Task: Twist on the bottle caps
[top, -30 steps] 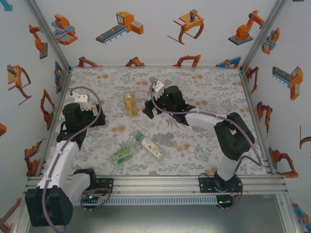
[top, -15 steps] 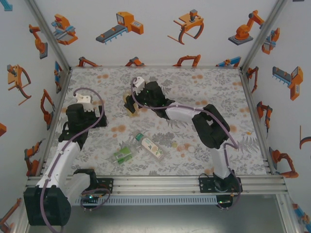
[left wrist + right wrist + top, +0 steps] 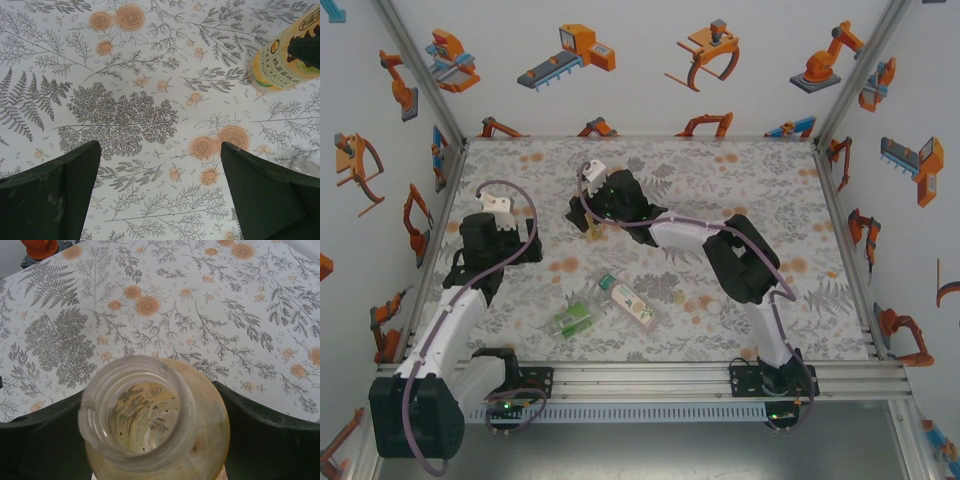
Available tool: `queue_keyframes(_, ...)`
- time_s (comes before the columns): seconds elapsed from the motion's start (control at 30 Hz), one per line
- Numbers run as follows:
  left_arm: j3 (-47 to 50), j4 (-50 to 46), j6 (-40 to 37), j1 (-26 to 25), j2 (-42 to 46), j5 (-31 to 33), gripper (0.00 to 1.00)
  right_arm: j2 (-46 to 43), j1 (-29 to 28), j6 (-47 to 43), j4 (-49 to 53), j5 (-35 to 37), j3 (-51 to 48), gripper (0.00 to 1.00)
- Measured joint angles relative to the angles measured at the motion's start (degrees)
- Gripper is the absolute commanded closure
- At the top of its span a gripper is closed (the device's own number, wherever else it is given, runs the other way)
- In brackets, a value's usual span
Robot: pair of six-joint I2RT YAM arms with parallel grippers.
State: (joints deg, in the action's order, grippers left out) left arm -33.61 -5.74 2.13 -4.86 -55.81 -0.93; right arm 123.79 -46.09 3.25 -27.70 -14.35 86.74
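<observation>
Amber bottle point(image 3: 155, 425), uncapped, upright inside right hand point(image 3: 150, 395), grip not discernible: clamp squarely below the neck, mouth unobstructed; left hand point(image 3: 160, 147) released.

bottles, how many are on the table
3. The amber bottle stands inside the right claw; the green-labelled bottle and the white-labelled bottle lie side by side nearer the front. None seems hidden.

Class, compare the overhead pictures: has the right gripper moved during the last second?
Yes. Seen from above, the right gripper has swung left, passing beyond the unmoved white-labelled bottle, and now straddles the amber bottle.
</observation>
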Motion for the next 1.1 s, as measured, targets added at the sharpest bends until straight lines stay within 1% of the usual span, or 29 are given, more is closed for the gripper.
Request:
queue_keyframes(0.1, 0.0, 0.4, 0.0, 0.0, -0.1, -0.6, 0.03, 0.0, 0.0, -0.1, 0.2, 0.9, 0.0, 0.42)
queue_keyframes(0.27, 0.0, 1.0, 0.0, 0.0, -0.1, -2.8, 0.03, -1.5, 0.0, -0.3, 1.6, 2.7, -0.6, 0.47)
queue_keyframes(0.37, 0.0, 1.0, 0.0, 0.0, -0.1, -4.4, 0.03, -3.8, -0.1, -0.3, 2.7, 4.0, -2.4, 0.5)
queue_keyframes(0.5, 0.0, 1.0, 0.1, -0.1, 0.0, -7.7, 0.03, -8.9, -0.2, -0.3, 4.9, 5.9, -6.1, 0.54)
queue_keyframes(0.6, -0.2, 0.5, 0.1, -0.1, -0.1, -12.3, 0.03, -14.0, -0.2, -0.1, 6.3, 7.0, -9.5, 0.55)
queue_keyframes(0.67, -1.1, -0.5, 0.1, -0.1, -0.4, -16.3, 0.0, -17.5, -0.2, 0.2, 7.2, 7.7, -11.5, 0.56)
queue_keyframes(0.7, -1.8, -0.8, 0.2, -0.2, -0.7, -18.6, 0.03, -19.7, -0.2, 0.7, 7.6, 8.0, -12.9, 0.58)
queue_keyframes(0.8, -3.5, -0.2, 1.3, -0.5, -1.1, -26.1, 0.03, -26.0, -0.2, 2.0, 8.8, 9.0, -16.6, 0.6)
queue_keyframes(0.9, -4.2, 2.4, 4.2, -1.1, -1.2, -32.4, 0.02, -31.7, -0.3, 3.1, 11.6, 10.0, -18.8, 0.6)
queue_keyframes(0.97, -4.3, 4.9, 6.5, -1.8, -1.2, -35.5, 0.03, -34.9, -0.3, 3.6, 14.1, 10.4, -19.2, 0.6)
queue_keyframes(1.1, -4.9, 9.8, 9.4, -5.2, -1.2, -40.3, 0.03, -41.1, -0.3, 3.7, 20.4, 9.8, -19.2, 0.63)
